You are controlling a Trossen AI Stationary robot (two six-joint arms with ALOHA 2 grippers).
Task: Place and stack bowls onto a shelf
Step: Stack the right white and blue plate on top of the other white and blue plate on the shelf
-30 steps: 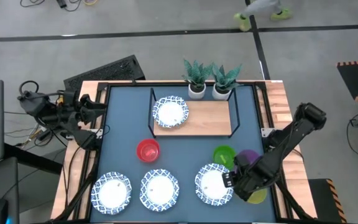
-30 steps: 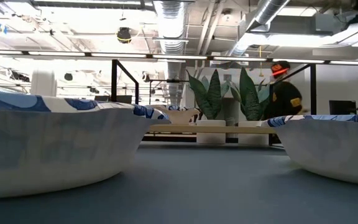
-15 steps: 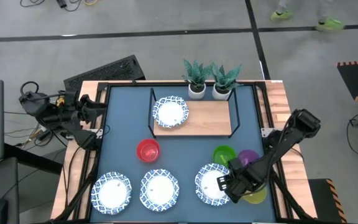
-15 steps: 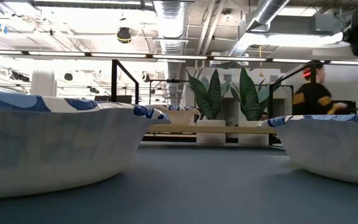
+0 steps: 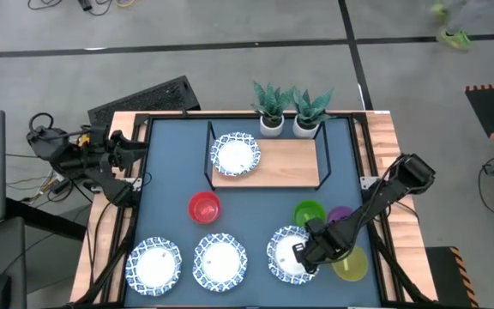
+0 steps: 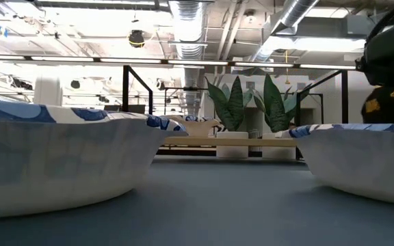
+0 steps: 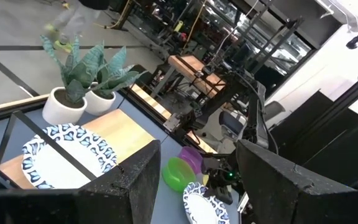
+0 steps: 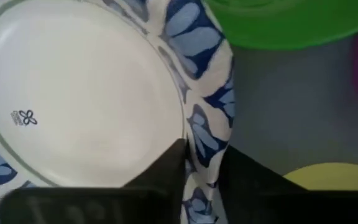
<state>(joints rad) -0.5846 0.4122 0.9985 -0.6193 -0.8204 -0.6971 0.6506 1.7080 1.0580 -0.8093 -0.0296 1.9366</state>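
Spreading wide across the high view, the dark-blue desk [image 5: 170, 172] carries everything. At its far side sits the shelf [image 5: 290, 163], one blue-rimmed bowl [image 5: 235, 154] on its left half, two plant pots [image 5: 283, 124] just behind. Along the near edge lie three more patterned bowls; the right tool [image 5: 303, 255] is down at the rightmost bowl [image 5: 283, 253], its fingers [image 8: 166, 168] straddling the patterned rim, one inside and one outside, open a narrow gap around it. Beside it sit the green bowl [image 5: 308, 213], purple bowl [image 5: 343, 215] and yellow bowl [image 5: 352, 266]; the red bowl [image 5: 204, 207] stands apart, mid-desk. The left tool [image 5: 135, 150] waits at the desk's left edge, fingers parted, empty.
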